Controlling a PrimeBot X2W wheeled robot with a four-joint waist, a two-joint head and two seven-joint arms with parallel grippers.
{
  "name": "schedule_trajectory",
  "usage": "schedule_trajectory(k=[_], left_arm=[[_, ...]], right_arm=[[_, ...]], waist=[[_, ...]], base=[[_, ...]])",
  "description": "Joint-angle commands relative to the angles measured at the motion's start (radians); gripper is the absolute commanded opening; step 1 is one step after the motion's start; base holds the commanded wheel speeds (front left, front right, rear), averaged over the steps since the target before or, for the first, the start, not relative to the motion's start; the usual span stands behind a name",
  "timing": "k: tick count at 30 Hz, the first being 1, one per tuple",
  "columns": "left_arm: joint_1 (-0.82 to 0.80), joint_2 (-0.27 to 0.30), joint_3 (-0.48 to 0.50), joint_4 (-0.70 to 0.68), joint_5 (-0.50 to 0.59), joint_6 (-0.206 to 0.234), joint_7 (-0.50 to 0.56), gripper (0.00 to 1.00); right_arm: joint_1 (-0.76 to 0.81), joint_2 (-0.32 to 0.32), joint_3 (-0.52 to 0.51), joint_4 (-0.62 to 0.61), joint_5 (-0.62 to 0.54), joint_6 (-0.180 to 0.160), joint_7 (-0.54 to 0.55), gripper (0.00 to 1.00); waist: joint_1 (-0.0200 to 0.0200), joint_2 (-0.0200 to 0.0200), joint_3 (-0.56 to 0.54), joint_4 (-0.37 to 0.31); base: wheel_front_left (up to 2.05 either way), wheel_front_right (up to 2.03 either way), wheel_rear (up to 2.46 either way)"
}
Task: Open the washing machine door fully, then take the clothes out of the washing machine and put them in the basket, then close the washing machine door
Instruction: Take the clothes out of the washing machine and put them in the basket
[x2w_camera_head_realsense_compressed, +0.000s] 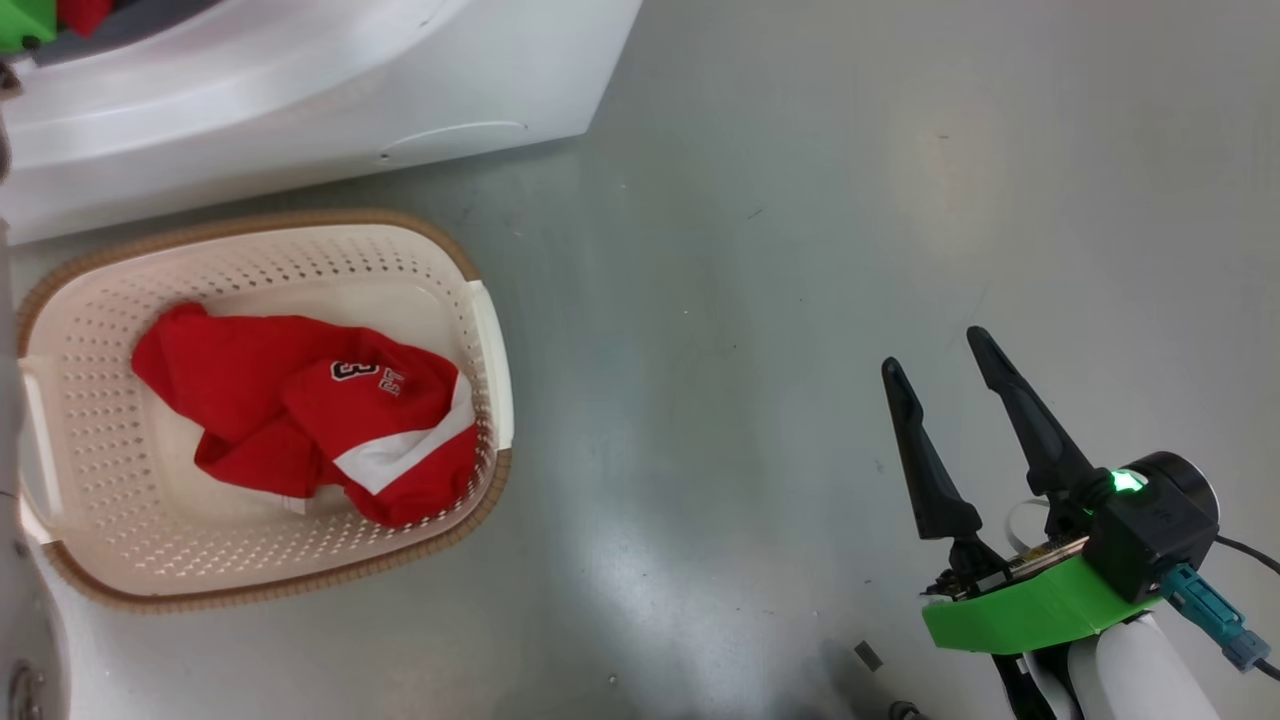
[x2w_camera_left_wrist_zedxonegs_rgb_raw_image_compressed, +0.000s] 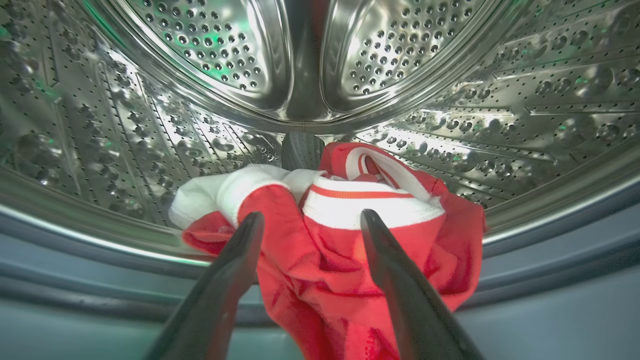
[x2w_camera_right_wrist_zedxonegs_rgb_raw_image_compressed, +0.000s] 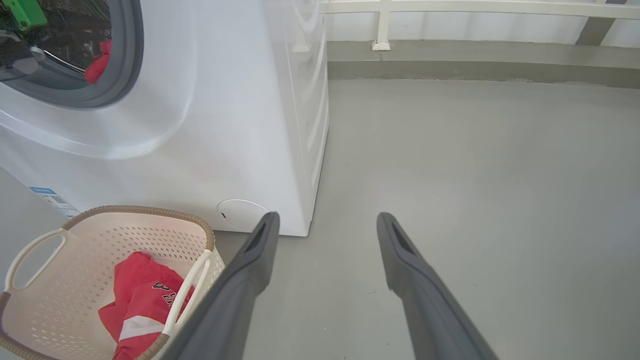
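Inside the steel drum of the washing machine (x2w_camera_right_wrist_zedxonegs_rgb_raw_image_compressed: 235, 125), my left gripper (x2w_camera_left_wrist_zedxonegs_rgb_raw_image_compressed: 311, 220) is open, its two fingers straddling a red and white garment (x2w_camera_left_wrist_zedxonegs_rgb_raw_image_compressed: 345, 240) that lies over the drum's front lip. Another red garment (x2w_camera_head_realsense_compressed: 320, 415) with a number print lies in the cream basket (x2w_camera_head_realsense_compressed: 490, 360) on the floor in front of the machine; it shows again in the right wrist view as the garment (x2w_camera_right_wrist_zedxonegs_rgb_raw_image_compressed: 142, 305) in the basket (x2w_camera_right_wrist_zedxonegs_rgb_raw_image_compressed: 35, 250). My right gripper (x2w_camera_head_realsense_compressed: 938, 350) hangs open over bare floor, right of the basket. The door is out of view.
Grey floor (x2w_camera_head_realsense_compressed: 760, 250) stretches right of the machine. A low white rail (x2w_camera_right_wrist_zedxonegs_rgb_raw_image_compressed: 450, 7) and wall base run along the back. The machine's white front (x2w_camera_head_realsense_compressed: 300, 110) stands just behind the basket.
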Motion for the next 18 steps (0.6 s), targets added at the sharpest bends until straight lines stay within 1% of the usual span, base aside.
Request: schedule_trajectory(k=[1, 13, 18], left_arm=[[-0.028, 0.052, -0.001, -0.001, 0.009, 0.001, 0.012, 1.00], [-0.095, 0.081, -0.061, 0.133, 0.053, 0.042, 0.110, 1.00], [-0.101, 0.094, -0.083, 0.160, 0.072, 0.063, 0.126, 1.00]], right_arm=[[-0.003, -0.012, 0.029, -0.015, 0.005, 0.006, -0.006, 1.00], [-0.012, -0.012, 0.057, -0.003, 0.031, 0.006, -0.006, 1.00], [-0.014, -0.012, 0.062, 0.000, 0.037, 0.006, -0.006, 1.00]], waist=[[0.0000, -0.0001, 0.004, -0.012], [0.0000, -0.0001, 0.026, -0.057], [0.0000, -0.0001, 0.032, -0.064]], base=[[0.00, 0.00, 0.00], [0.00, 0.00, 0.00], [0.00, 0.00, 0.00]])
